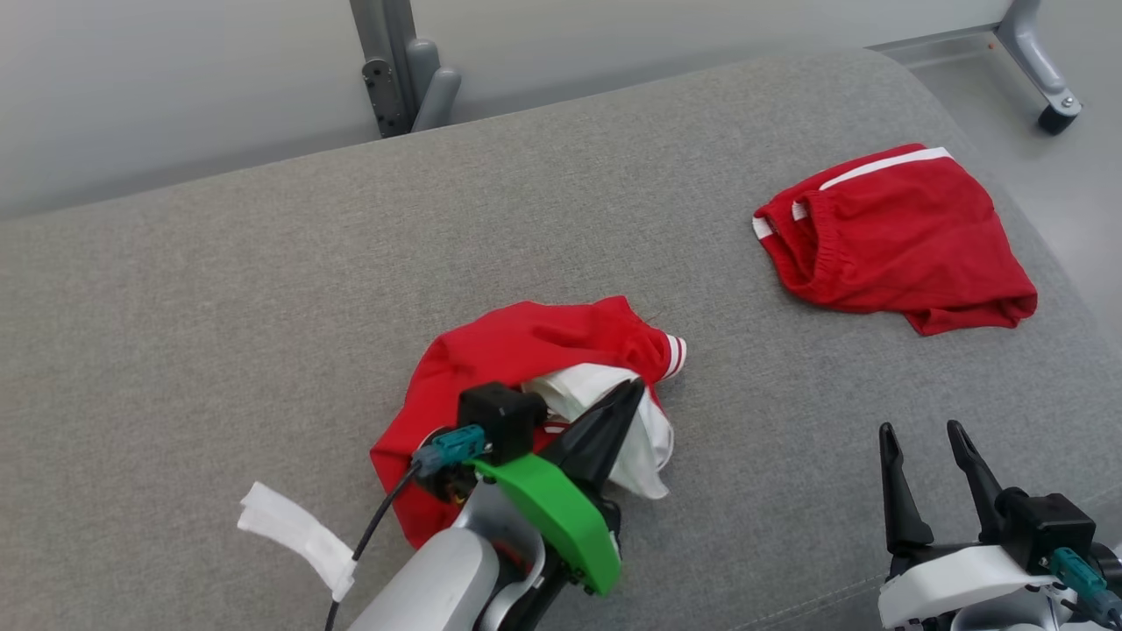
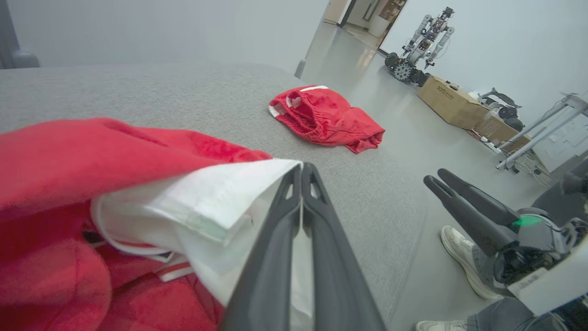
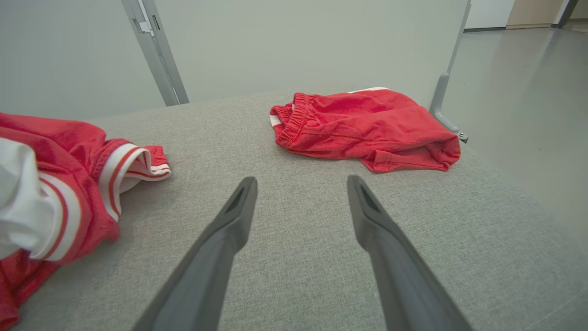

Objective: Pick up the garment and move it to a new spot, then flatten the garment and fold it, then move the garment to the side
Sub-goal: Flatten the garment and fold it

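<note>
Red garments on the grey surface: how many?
2. The crumpled garment lies mid-surface, its white part pinched in the left gripper. The shorts lie apart at the far right. Folds could hide another.

Bare grey surface (image 1: pixel 219 289) left of garment (image 1: pixel 517 350)

This looks like a robotics lab: across the bare, glossy floor (image 2: pixel 349 69) another wheeled robot (image 2: pixel 420 43) stands against a plain white wall, with cardboard boxes (image 2: pixel 448 101) lined up near it. The work surface is a wide bench (image 1: pixel 263 289) covered in grey fabric and backed by pale partition panels, one on a metal leg (image 1: pixel 1034 53) with a caster. Someone's pale sneaker (image 2: pixel 459 255) shows on the floor just beside the bench, near a metal-framed desk (image 2: pixel 542 133).
</note>
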